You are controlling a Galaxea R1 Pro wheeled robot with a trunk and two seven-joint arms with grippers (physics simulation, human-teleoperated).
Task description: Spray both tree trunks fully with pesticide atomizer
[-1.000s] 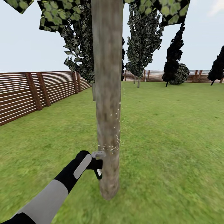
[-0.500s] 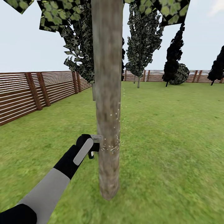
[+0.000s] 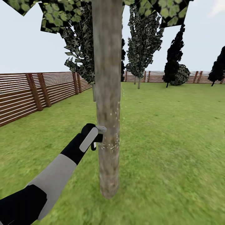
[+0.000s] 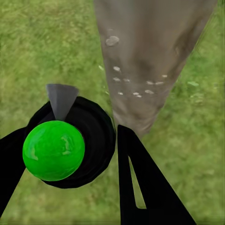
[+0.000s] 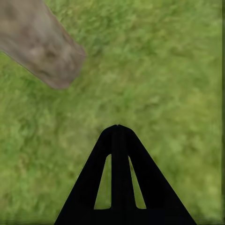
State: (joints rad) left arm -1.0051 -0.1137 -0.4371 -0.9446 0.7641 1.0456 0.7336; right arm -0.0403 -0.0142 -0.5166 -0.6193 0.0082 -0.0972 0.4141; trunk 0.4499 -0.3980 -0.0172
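- Left claw (image 3: 93, 139): closed around the pesticide atomizer (image 3: 99, 137), held at mid-height just beside the near tree trunk (image 3: 107, 103), on the trunk's left in the head view.
- Atomizer nozzle: the short grey tip was clear of the bark, with a gap between them.
- Left wrist view: the atomizer (image 4: 70, 140) sat between the two black fingers (image 4: 140, 187), showing a round green part and a grey nozzle aimed toward the trunk (image 4: 150, 56).
- Pesticide (image 3: 112, 144): white specks dotted the trunk around nozzle height and somewhat above; they also appeared on the bark in the left wrist view (image 4: 136, 91).
- Right claw (image 5: 118, 136): fingers pressed together, holding nothing, above the grass lawn (image 5: 164, 70) near the trunk base (image 5: 44, 51).
- Surroundings: brown slatted fence (image 3: 37, 93) bounding the lawn (image 3: 175, 140).
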